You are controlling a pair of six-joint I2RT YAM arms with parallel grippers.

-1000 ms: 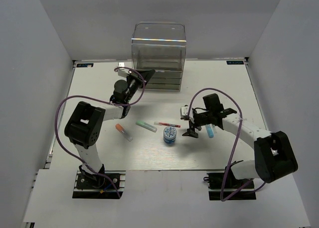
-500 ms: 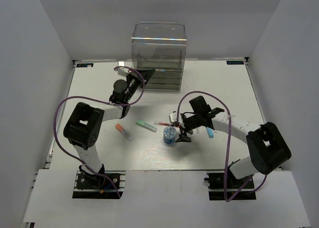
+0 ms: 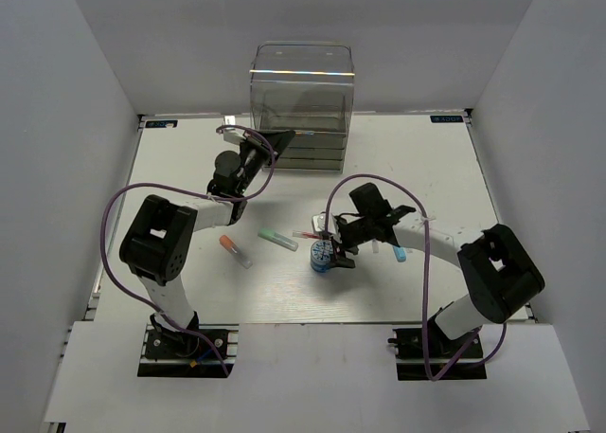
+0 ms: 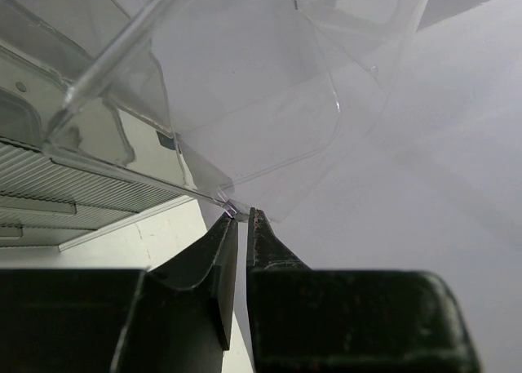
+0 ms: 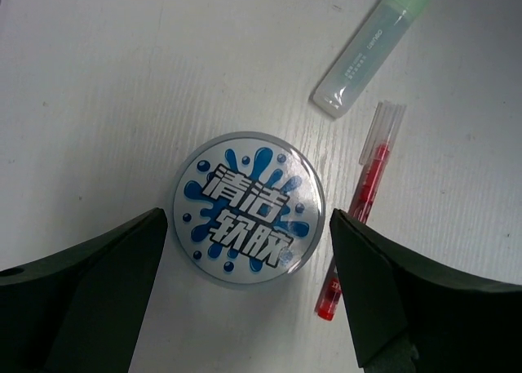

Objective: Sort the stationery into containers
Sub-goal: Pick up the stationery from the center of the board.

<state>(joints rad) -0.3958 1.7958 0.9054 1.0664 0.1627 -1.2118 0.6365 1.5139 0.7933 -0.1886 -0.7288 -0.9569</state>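
The right gripper (image 3: 335, 248) has slid left, away from the light-blue marker (image 3: 399, 254), and now hangs over the round tub of cleaning gel. Its fingers are wide apart, one on each side of the tub, not touching it. The tub lies on the table (image 3: 426, 168), just beside the red pen (image 5: 363, 242). A grab looks close. Farther back, the left gripper (image 4: 242, 216) has stayed put, fingers nearly together on the lip of a clear drawer (image 4: 245, 104) of the cabinet (image 3: 301, 106).

White table (image 3: 189, 158) enclosed by plain grey walls (image 3: 66, 92).
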